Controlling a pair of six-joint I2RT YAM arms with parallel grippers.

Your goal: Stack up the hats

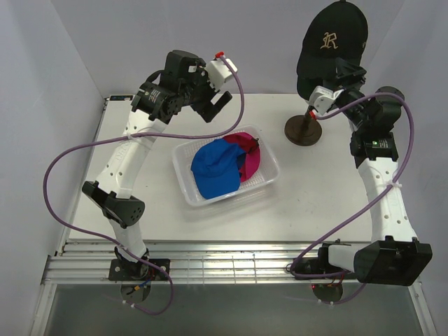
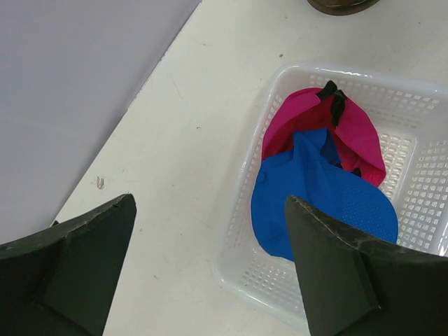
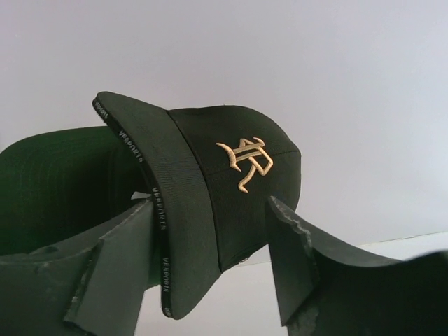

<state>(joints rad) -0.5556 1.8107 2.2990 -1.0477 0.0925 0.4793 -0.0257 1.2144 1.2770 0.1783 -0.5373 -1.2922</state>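
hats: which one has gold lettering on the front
The black hat up on the brown stand: it alone carries a gold embroidered emblem. The blue hat and the magenta hat lying in the clear tray show no marking.

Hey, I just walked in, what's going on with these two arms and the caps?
Two robot arms are working on stacking caps. The right gripper sits at the black cap on the brown stand at the back right, its open jaws either side of the brim without pinching it. The left gripper hangs open and empty above the table beside the clear tray, where a blue cap lies partly over a magenta cap.
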